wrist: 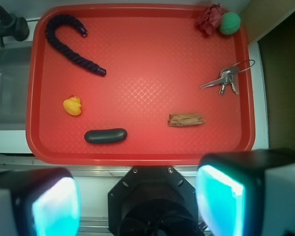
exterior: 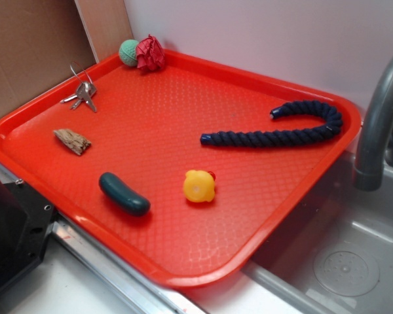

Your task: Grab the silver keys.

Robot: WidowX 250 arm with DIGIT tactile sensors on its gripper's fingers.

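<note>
Beside a steel sink, the red tray carries silver keys; claw spread.

Red tray ahead of pincer, in sink area. On tray: dark green pickle toy nearest, ahead-left; yellow duck further left; wood chip ahead-right; navy rope curled, far left; green ball touching red crumpled cloth, far right corner. Grey faucet beyond tray's left edge.

Keys on the tray near a ball, well apart from the duck.
</note>
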